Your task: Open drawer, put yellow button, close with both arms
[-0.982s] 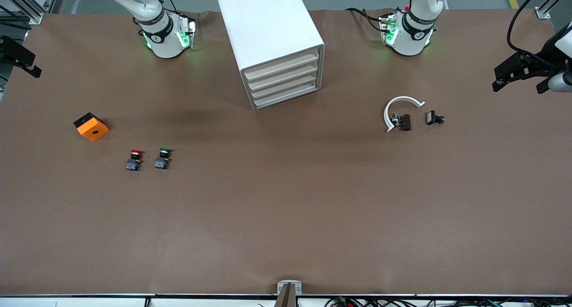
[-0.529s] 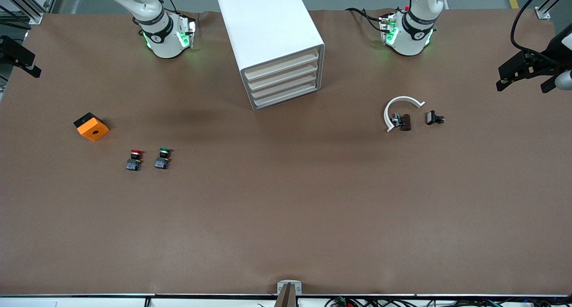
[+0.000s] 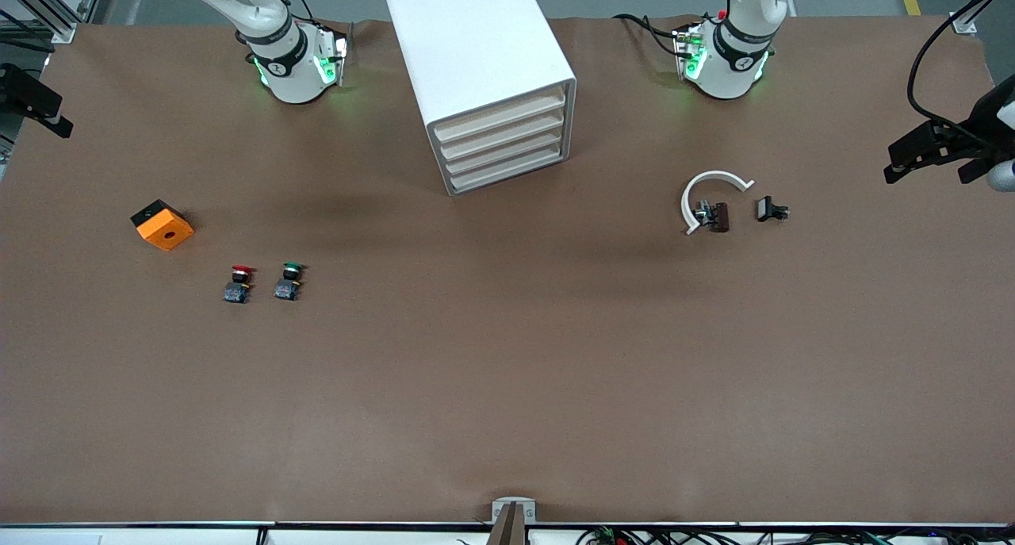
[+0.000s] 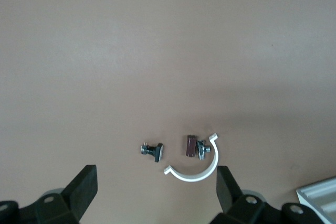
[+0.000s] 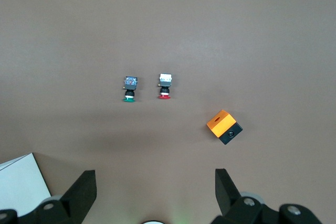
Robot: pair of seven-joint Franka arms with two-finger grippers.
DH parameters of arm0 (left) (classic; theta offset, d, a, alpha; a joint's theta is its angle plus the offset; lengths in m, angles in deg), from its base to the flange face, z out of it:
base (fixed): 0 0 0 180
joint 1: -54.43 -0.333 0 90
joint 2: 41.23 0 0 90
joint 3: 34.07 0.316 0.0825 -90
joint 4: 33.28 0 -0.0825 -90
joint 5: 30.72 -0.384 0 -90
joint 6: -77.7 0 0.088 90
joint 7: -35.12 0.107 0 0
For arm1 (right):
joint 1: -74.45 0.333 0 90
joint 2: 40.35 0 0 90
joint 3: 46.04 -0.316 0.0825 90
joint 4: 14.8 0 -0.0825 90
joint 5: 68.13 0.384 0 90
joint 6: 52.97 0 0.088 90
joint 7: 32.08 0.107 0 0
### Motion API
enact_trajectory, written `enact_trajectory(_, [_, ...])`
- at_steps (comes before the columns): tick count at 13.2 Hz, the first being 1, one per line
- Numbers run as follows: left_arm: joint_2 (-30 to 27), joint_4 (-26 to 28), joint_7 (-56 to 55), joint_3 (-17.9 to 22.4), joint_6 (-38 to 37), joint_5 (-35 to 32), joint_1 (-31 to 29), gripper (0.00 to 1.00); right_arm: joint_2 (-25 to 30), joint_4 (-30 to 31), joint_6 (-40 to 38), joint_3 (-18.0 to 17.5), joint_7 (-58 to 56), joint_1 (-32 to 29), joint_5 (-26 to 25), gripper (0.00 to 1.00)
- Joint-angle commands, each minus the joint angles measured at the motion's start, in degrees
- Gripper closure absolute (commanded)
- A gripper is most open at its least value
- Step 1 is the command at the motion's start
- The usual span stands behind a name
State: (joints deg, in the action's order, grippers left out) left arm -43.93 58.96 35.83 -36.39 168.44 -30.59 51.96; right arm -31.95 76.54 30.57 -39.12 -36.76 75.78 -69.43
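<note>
On brown table, top drawer shut, well apart from both wide-open claws: left claw over the left arm's end, right claw aloft. Since earlier, left claw shifted slightly away from the cabinet.

Cabinet stands on the desk between the arm bases. Toward the right arm's end: block, with two buttons side by side nearer the camera. Toward the left arm's end: ring piece, clip just beside it.

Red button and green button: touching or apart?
Apart. The front view shows bare table between the red button and green button; the right wrist view agrees.
</note>
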Motion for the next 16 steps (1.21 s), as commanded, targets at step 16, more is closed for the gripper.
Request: enact_trajectory(16, [-1.69,0.48,-1.77,-0.49,-1.01,1.19,0.44,0.0,1.18,0.86,0.22,0.01,-0.68,-0.28,-0.11,0.0])
